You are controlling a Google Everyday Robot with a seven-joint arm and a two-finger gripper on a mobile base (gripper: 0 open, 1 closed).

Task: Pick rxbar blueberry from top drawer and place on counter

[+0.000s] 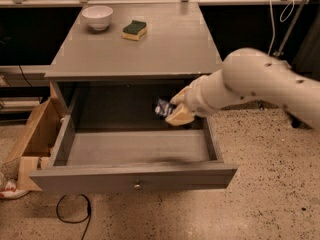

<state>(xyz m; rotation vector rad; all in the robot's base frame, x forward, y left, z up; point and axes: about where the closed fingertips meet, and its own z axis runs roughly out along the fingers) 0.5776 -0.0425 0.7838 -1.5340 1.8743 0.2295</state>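
- camera view: the gripper [176, 114] hangs over the open top drawer [135, 178], toward its 2 o'clock corner, just below the counter [165, 49] edge.
- its fingers are clamped on the rxbar blueberry [162, 107], which sticks out at the gripper's 10 o'clock, clear of the drawer floor.
- on the counter, a white bowl [97, 17] sits at 11 o'clock, with a green-and-yellow sponge [134, 29] near its 4 o'clock.

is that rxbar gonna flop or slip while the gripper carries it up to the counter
Probably light: the rxbar blueberry is small and flat, held above the top drawer floor by the gripper. It sticks out sideways without drooping, so likely fairly stiff. The wrapper may be slick, and only one end looks pinched, so it could pivot or slip.
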